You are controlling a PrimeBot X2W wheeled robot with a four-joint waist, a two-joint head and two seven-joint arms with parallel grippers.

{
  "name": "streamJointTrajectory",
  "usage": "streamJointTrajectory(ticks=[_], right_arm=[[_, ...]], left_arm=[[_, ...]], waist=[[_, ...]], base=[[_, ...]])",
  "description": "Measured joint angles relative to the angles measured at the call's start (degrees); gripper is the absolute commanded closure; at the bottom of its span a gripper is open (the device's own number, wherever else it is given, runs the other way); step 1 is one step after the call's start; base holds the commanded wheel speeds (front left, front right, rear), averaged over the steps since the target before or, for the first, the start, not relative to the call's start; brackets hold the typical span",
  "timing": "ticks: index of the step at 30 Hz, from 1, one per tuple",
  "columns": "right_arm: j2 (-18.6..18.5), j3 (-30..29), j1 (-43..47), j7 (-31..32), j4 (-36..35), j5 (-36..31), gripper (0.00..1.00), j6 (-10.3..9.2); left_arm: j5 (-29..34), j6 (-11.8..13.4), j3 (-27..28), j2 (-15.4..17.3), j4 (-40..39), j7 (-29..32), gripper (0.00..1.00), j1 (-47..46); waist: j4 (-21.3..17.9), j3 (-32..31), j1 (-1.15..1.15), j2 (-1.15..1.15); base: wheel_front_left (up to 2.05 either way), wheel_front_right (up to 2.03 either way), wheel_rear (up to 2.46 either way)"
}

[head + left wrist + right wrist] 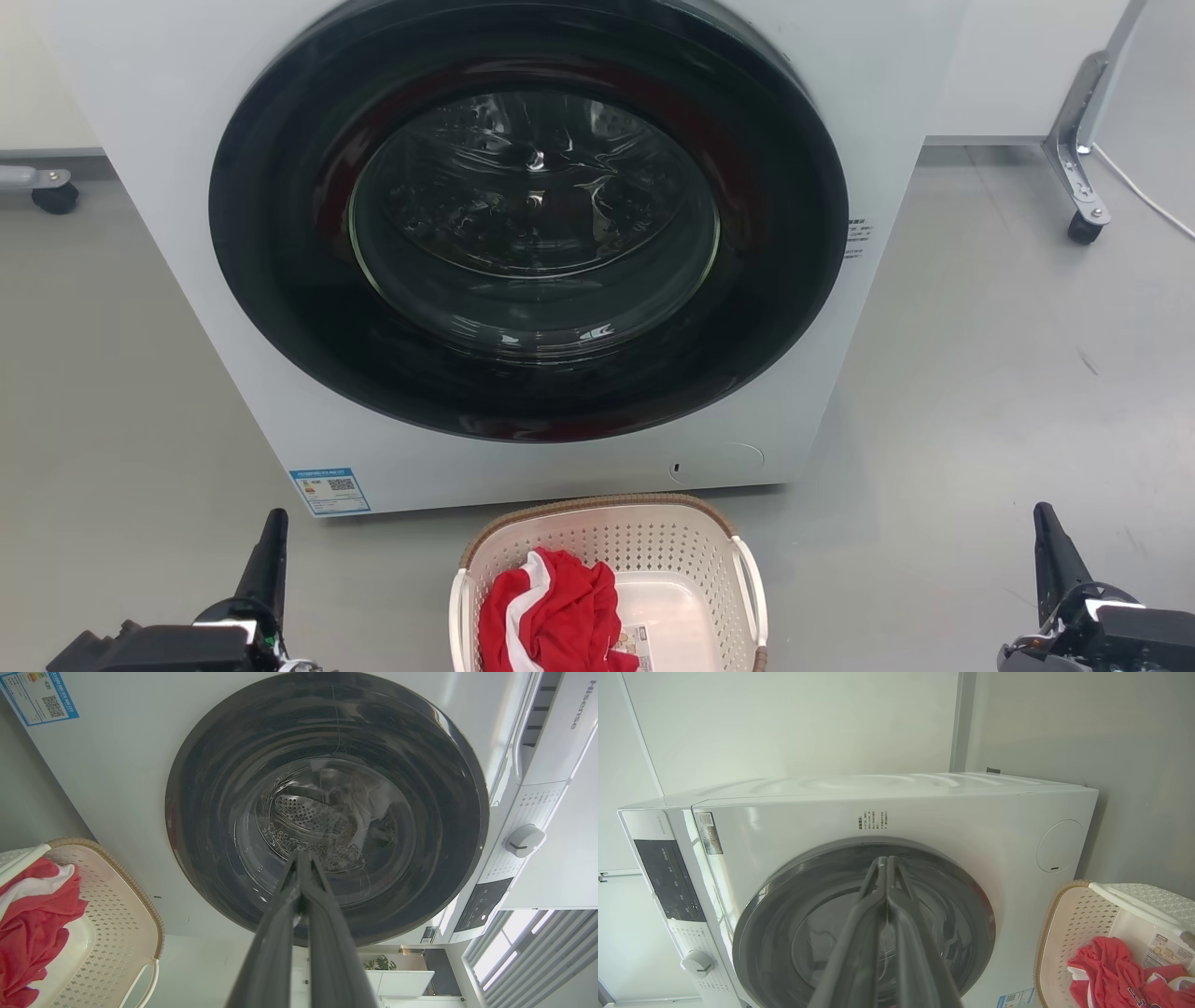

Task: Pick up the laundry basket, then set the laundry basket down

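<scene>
On the left gripper (301, 858) the two long dark fingers are pressing together tip to tip, empty, pointing at the washing machine (168, 233) without touching it. The right gripper (885, 863) is doing the same: fingers together, gripping nothing, aiming at the round door (527, 224). In the head view both are sitting low in the corners, one on each side of the laundry basket (672, 546) and well apart from it

The laundry basket is standing upright on the grey floor (980, 392), just in front of the machine and about midway between the grippers, with its near end running off the bottom edge. Cream perforated walls, brown woven-look rim (597, 504), and a white handle (752, 579) curving along each side. A red and white garment (551, 616) is lying bunched in its left half, and a label (630, 644) is peeking out on the bottom just beside the cloth

The door is looking closed, the drum showing through the glass. A blue sticker (329, 490) is sitting on the machine's lower left front. A metal leg with a caster (1081, 187) is standing far right
</scene>
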Motion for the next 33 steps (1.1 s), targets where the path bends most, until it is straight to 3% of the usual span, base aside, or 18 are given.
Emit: streamJointTrajectory(ticks=[33], right_arm=[[0.01,0.00,0.00,0.00,-0.01,0.00,1.00,0.00]], left_arm=[[0.00,0.00,0.00,0.00,0.01,0.00,1.00,0.00]], waist=[[0.00,0.00,0.00,0.00]], base=[[0.00,0.00,0.00]])
